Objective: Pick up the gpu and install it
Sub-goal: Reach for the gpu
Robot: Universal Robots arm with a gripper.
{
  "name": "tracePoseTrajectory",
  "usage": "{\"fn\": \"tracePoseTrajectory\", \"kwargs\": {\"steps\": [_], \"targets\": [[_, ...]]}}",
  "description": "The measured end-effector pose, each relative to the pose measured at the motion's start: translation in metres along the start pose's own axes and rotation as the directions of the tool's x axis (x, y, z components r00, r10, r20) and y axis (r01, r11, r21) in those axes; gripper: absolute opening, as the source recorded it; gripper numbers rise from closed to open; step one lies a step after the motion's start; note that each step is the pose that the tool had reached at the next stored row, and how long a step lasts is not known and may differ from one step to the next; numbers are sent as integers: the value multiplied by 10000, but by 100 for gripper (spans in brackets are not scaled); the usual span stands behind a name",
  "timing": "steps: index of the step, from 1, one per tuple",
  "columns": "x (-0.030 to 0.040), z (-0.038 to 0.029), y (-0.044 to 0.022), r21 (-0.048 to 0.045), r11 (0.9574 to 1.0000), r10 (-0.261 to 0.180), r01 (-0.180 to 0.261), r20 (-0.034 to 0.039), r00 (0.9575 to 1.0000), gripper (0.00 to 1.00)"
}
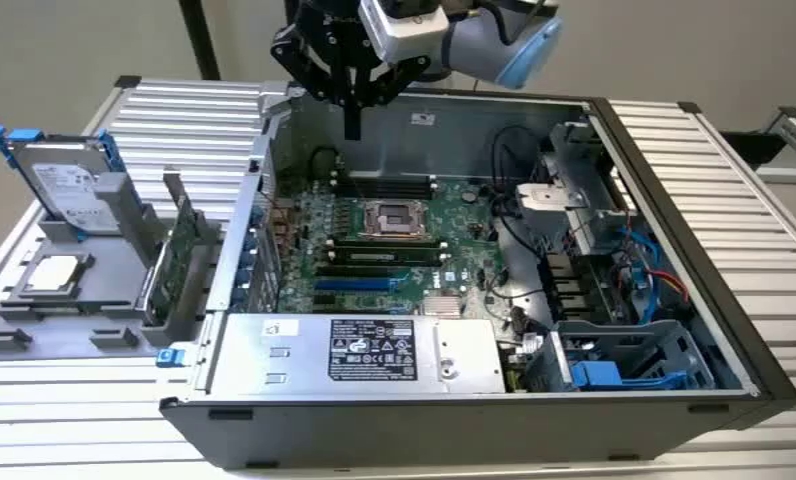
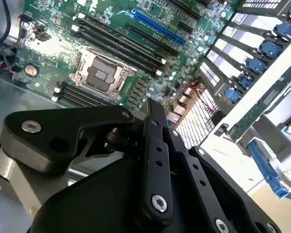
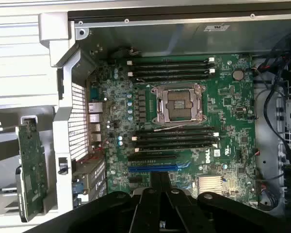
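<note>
As it hangs above the open case [image 1: 412, 435], claw [image 1: 353, 130] closed tight, empty, gpu [image 1: 171, 265] apart in rack [image 1: 51, 300].

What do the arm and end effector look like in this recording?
The arm has a rounded silver-grey wrist joint with a light blue cap. The end effector is black, built of jointed bar linkages that taper to a slim tip; in the second wrist view its links carry silver pins and screw heads.
</note>
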State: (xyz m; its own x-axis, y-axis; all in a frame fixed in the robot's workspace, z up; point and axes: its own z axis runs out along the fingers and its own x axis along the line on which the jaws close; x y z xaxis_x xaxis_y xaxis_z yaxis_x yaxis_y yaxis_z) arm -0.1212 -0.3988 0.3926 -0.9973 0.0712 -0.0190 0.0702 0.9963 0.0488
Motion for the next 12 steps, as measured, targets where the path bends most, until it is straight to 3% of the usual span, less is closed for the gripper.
{"fn": "tracePoseTrajectory", "kwargs": {"steps": [12], "targets": [[22,0,-1,0,10000,0,0,0,10000,0]]}}
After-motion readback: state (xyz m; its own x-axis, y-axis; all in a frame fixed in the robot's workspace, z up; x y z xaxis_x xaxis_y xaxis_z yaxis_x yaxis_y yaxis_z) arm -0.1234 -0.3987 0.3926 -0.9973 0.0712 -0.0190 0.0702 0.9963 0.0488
